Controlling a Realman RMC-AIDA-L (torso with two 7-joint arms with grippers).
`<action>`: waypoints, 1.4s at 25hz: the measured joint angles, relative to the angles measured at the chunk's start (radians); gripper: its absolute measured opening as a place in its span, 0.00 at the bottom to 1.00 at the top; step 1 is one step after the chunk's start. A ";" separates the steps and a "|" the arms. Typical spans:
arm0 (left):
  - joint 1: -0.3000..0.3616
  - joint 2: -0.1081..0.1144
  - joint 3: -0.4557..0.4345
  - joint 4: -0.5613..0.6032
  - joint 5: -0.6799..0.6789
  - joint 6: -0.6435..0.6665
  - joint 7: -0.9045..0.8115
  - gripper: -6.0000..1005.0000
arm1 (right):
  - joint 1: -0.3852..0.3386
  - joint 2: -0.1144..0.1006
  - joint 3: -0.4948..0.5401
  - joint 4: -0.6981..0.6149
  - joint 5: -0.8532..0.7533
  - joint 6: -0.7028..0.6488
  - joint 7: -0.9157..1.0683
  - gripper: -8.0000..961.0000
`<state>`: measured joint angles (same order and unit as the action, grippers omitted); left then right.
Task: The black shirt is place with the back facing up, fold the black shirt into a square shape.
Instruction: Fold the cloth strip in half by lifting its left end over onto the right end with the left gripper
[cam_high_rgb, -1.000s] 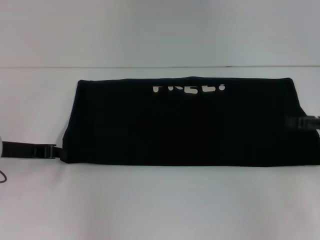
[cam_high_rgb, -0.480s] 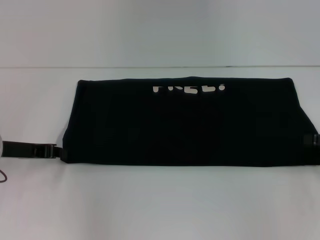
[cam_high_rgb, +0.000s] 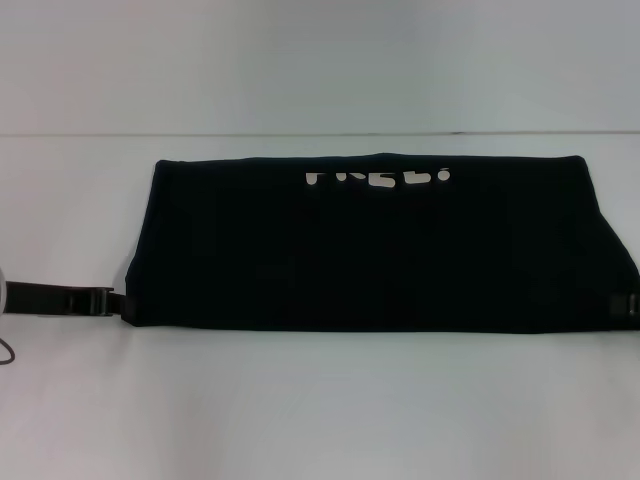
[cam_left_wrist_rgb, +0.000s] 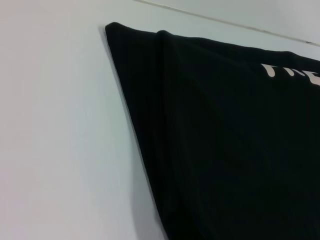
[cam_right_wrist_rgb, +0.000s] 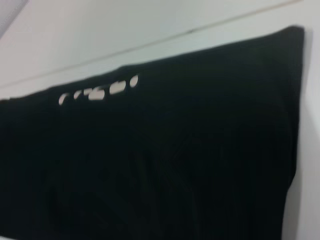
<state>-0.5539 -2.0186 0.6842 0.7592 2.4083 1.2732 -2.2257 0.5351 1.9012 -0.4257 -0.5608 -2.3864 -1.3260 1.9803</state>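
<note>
We have the black T-shirt (cam_high_rgb: 380, 245) lying flat on the white tabletop (cam_high_rgb: 320, 410) as a long, wide band, its sleeves and sides apparently already folded in, with part of the white lettering (cam_high_rgb: 378, 179) showing just under its far edge. So we judge the lengthwise folding done and the crosswise fold, which would bring the band to a square, not yet begun.

Our left gripper (cam_high_rgb: 100, 301) sits low at the band's near left corner, right against the cloth; we cannot tell whether its fingers are released or clenched on the hem. Our right gripper (cam_high_rgb: 622, 306) is barely visible at the near right corner, dark against the dark cloth, and we cannot tell its state either. The wrist views show only cloth and tabletop: the left one the band's left end with a soft ridge near its far corner, the right one the lettering and the band's right end.

For the next move we would need a firm pinch through all layers at one end, then carry that end across to meet the other, edges aligned, without dragging the lower layers.
</note>
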 joint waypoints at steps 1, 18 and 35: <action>0.000 0.000 0.000 0.000 0.000 0.000 0.000 0.01 | 0.004 0.004 0.000 0.001 -0.015 0.004 0.001 0.91; -0.005 0.000 0.000 0.000 0.000 -0.001 0.002 0.01 | 0.025 0.018 0.008 -0.007 -0.048 0.008 0.012 0.40; 0.001 -0.001 -0.002 0.003 0.000 -0.013 0.005 0.01 | -0.010 0.021 0.072 -0.007 -0.046 0.012 -0.024 0.02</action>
<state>-0.5529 -2.0200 0.6821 0.7617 2.4083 1.2604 -2.2210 0.5255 1.9219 -0.3540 -0.5676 -2.4327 -1.3136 1.9559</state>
